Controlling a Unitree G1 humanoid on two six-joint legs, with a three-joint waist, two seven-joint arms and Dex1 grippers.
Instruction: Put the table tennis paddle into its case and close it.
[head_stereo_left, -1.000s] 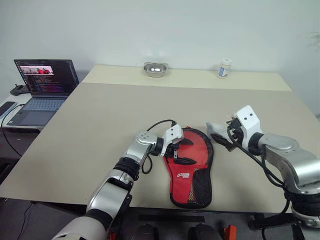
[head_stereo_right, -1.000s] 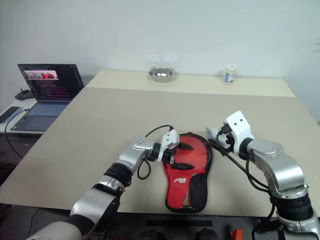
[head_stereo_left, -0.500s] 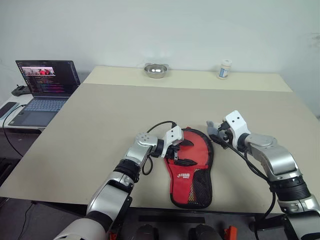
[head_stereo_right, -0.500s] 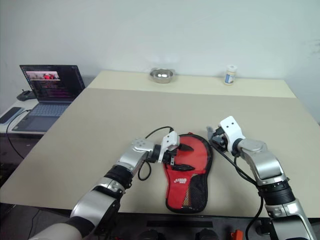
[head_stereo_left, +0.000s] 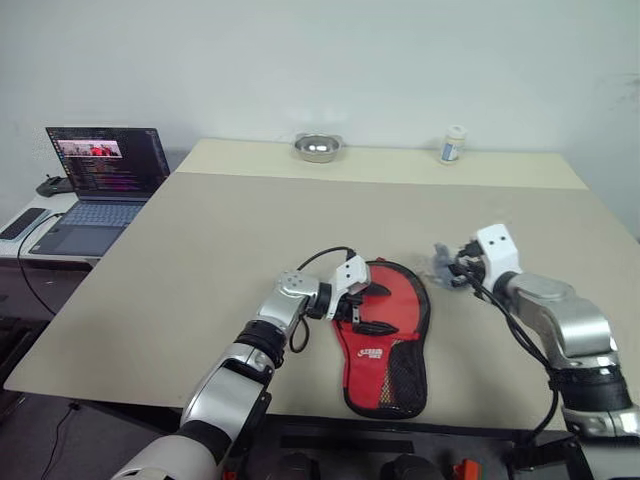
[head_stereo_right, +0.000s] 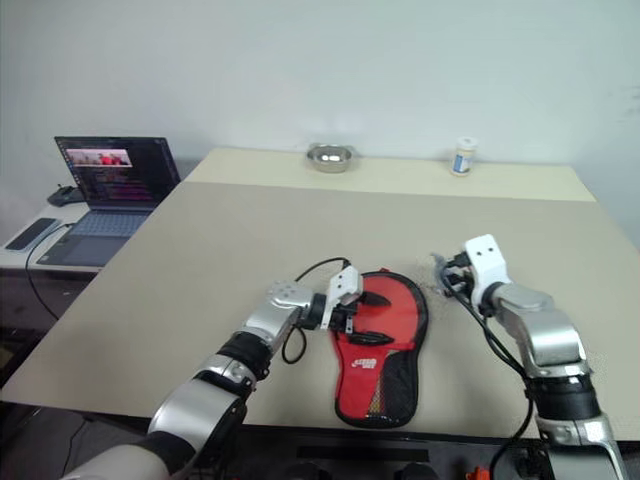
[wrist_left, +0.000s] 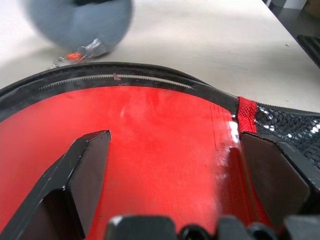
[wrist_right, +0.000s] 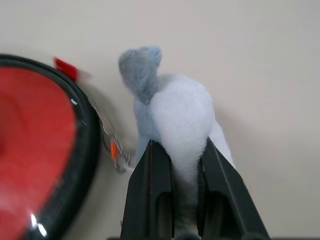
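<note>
The right gripper (wrist_right: 175, 165) is now clamped on a grey-and-white fluffy pompom (wrist_right: 172, 110) that hangs by a small chain off the case (head_stereo_left: 385, 325); a second ago its fingers stood wide apart around that charm. That arm has also dropped lower and shifted outward to the robot's right, so the pompom sits just beside the round end of the case. The left gripper (head_stereo_left: 362, 308) has kept its place, fingers (wrist_left: 82, 170) spread wide and pressing on the red face of the case. The case lies flat near the front edge of the table (head_stereo_left: 200, 250), unmoved. Whether the table tennis paddle is inside cannot be told.
</note>
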